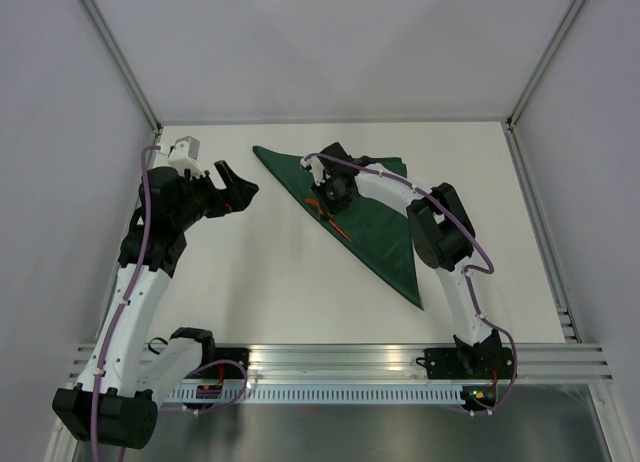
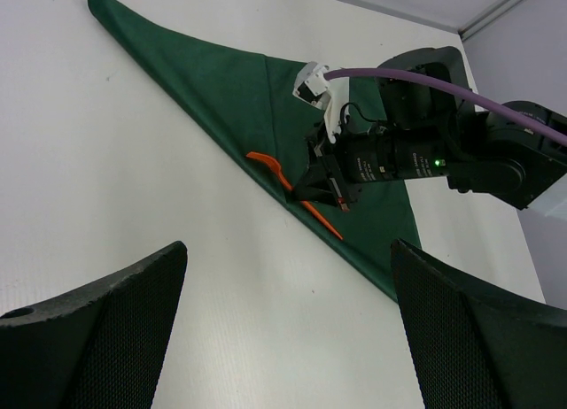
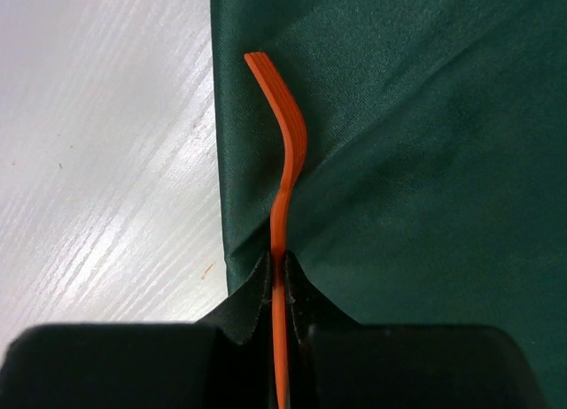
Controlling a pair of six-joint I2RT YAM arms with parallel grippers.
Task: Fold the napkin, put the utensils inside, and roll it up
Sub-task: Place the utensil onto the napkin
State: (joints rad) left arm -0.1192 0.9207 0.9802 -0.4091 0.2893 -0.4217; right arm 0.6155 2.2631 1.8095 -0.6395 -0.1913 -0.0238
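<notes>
Napkin lies folded in a triangle on the table while my right gripper pinches the utensil over its long edge, my left gripper wide open and empty; placing and rolling remain.

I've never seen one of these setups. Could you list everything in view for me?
napkin: one, dark green, folded into a triangle, right of the table's centre
utensil: one, orange, along the napkin's long edge
table: one, white
rail: one, silver, at the table's near edge
left gripper: one, black, open, left of the napkin
right gripper: one, black, shut on the utensil
</notes>
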